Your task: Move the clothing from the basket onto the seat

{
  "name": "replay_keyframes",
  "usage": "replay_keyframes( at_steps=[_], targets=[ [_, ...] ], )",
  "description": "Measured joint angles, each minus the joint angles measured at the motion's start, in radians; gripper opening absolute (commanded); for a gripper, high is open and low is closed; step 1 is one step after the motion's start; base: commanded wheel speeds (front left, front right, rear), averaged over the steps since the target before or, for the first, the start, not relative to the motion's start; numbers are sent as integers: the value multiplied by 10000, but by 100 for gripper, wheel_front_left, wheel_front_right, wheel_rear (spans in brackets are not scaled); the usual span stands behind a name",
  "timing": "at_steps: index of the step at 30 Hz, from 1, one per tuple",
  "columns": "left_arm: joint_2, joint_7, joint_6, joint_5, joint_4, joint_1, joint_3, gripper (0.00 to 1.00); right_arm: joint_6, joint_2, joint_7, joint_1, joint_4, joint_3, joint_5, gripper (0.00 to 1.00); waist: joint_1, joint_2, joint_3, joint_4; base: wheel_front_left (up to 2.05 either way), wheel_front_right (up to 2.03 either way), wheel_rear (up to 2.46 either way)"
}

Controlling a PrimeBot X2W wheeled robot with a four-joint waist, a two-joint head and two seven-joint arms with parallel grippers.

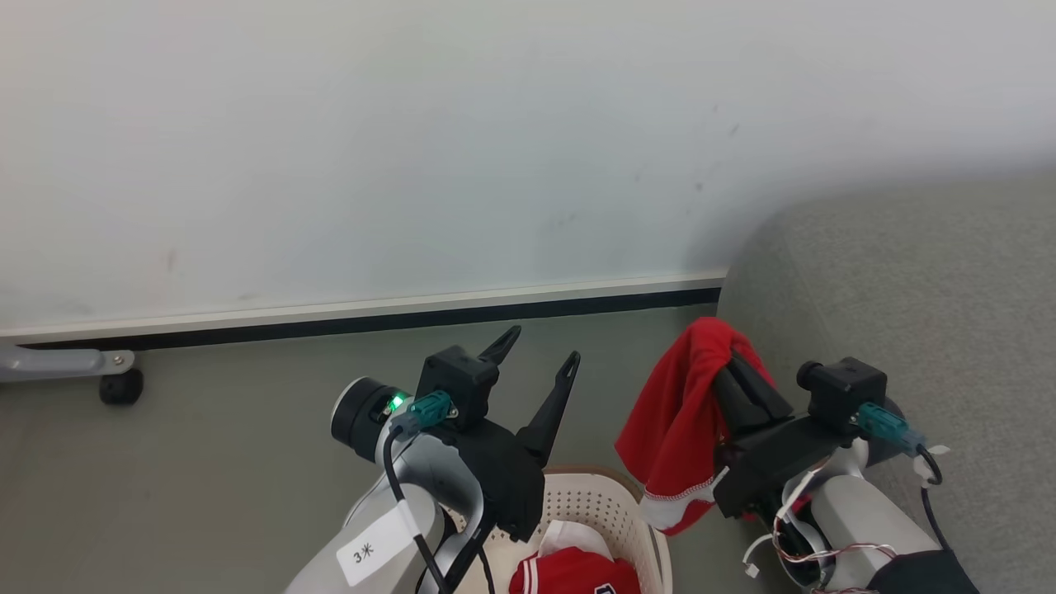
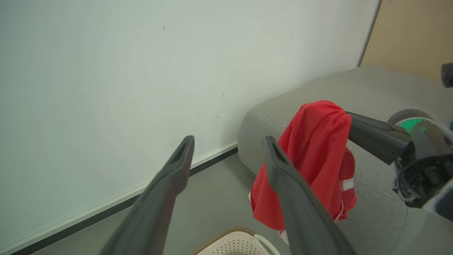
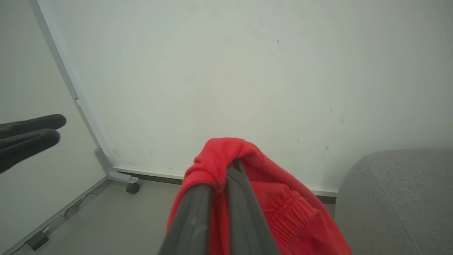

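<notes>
1. The step in hand is carrying the first piece across. The right hand (image 1: pixel 737 363) is clamped tight on a fold of a red garment (image 1: pixel 676 421) with white trim. The cloth hangs free from its fingers above the floor, between the basket (image 1: pixel 590 495) and the sofa (image 1: pixel 907 280), just beside the sofa's rounded end.
2. The left hand (image 1: pixel 540 346) is spread wide, holds nothing and hovers above the basket.
3. The second red garment (image 1: pixel 569 573) lies in the basket, so I judge the task less than half done.
4. The next move, as I judge it, is to swing the right arm over the sofa cushion until the hanging cloth is past the edge, then lower it and part the fingers. Released here, the garment would likely slide to the floor.
5. A white label (image 1: pixel 363 551) on the left forearm reads "3", followed by a mark I cannot make out. The dark lettering on the garment in the basket is cut off and unreadable. No brand is legible.
</notes>
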Motion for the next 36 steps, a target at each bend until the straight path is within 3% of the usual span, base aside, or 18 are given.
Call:
replay_keyframes(
  at_steps=[13,29,30,36],
  targets=[
    [163,-261,-94,-29,-734,791,-219,100,-301,-640,-2,347,-961,-485,-364,0,0,0,-10,-1208,0,0,0],
    [-8,-700,-86,-203,-1254,1226,-437,100,-437,-1264,-2,380,-2004,-784,-552,0,0,0,113,-3352,0,0,0],
    [-13,-731,-86,-201,-1298,1244,-487,100,-435,-1342,-2,383,-2121,-821,-554,0,-1,0,162,-3727,0,0,0],
    [-65,-746,-98,-182,-1319,1322,-713,100,-481,-1576,-13,546,-2437,-1035,-554,0,-1,0,341,-4222,0,0,0]
  ],
)
